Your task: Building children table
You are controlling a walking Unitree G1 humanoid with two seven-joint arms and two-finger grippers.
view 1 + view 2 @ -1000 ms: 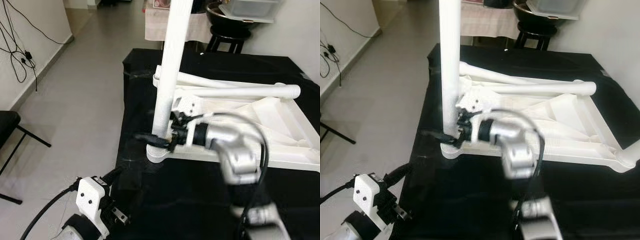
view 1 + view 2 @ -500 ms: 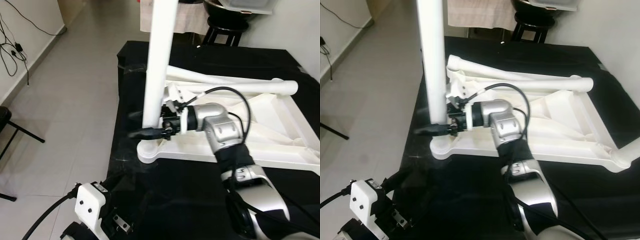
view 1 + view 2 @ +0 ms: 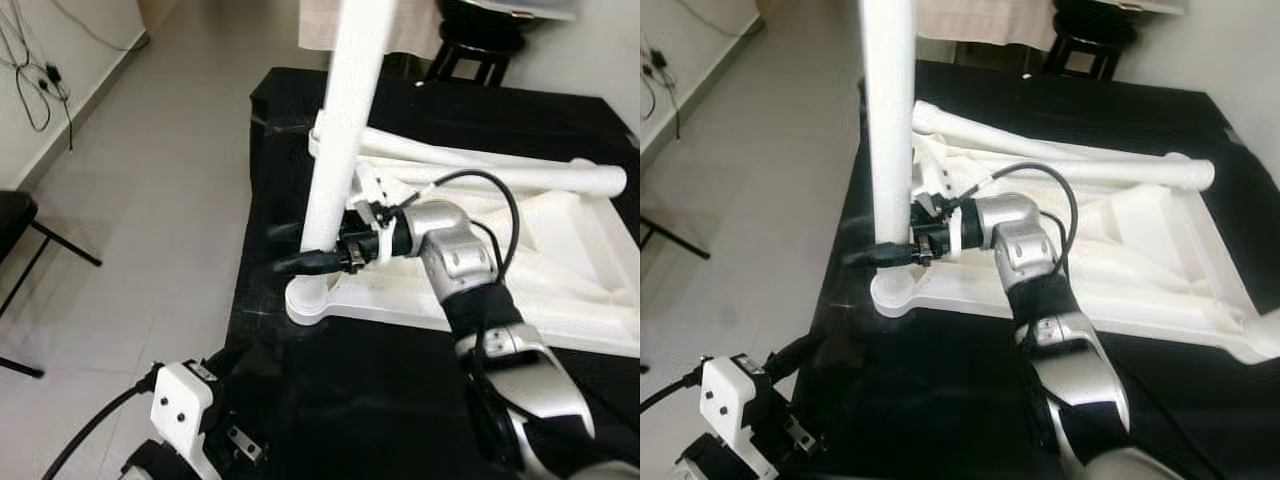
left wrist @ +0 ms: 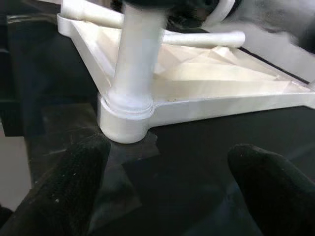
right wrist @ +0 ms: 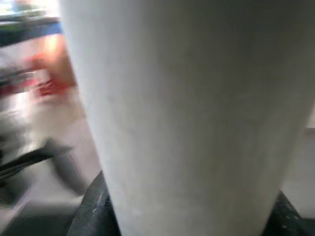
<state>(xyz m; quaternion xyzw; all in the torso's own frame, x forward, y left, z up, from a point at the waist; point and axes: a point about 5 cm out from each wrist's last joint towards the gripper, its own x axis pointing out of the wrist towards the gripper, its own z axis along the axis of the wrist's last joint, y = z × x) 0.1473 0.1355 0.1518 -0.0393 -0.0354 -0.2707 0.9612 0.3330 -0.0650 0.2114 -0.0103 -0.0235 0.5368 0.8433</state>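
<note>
At the near-left corner socket (image 3: 308,300) of the inverted tabletop (image 3: 560,270), we clamp the right gripper (image 3: 335,262) around the upright leg (image 3: 340,150); left gripper (image 4: 167,182) idles, fingers apart, empty. Uneven side force may tilt or unseat the leg.

Grey tiled floor (image 3: 150,190), white wall with cables (image 3: 30,70), black stool (image 3: 470,50)

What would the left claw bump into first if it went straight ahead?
Probably the round corner socket of the upside-down white table top, where the upright leg stands. The left claw points at it across bare black cloth.
</note>
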